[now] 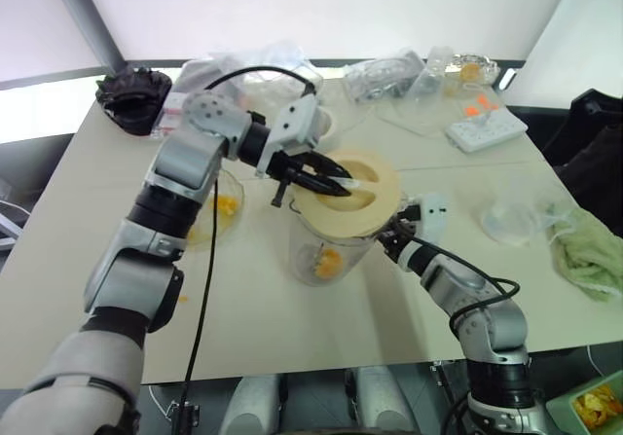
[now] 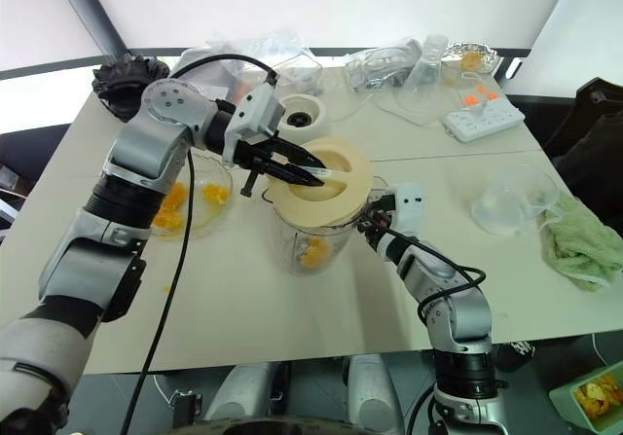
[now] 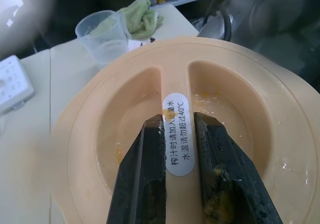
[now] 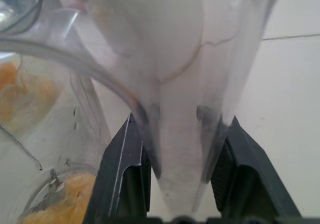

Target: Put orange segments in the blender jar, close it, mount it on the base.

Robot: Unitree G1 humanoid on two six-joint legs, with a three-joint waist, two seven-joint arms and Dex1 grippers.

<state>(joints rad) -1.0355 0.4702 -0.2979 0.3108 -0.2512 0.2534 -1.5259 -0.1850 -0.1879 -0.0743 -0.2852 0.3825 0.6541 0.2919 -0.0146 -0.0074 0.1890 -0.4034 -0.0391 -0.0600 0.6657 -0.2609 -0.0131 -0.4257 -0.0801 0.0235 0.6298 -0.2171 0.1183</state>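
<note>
1. Jar first: the large clear plastic blender jar (image 1: pixel 326 250), orange segments (image 1: pixel 328 262) at its bottom, stands with its handle clamped in the right claw (image 1: pixel 397 237).
2. Flat round cream lid (image 1: pixel 360 195) sits tilted on the jar, its centre ridge pinched by the left claw (image 1: pixel 329 181); level it, then press down.
3. White rounded base (image 2: pixel 298 117) waits beyond the left claw.

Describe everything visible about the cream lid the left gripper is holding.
The cream lid is a flat, round, smooth plastic disc with a sunken centre crossed by a raised grip rib bearing a white printed label. It sits slightly tilted on top of the blender jar, mid-table. The left gripper is shut on the rib, one finger either side. Orange pulp smears show in the recess. The right gripper clamps the jar's handle.
</note>
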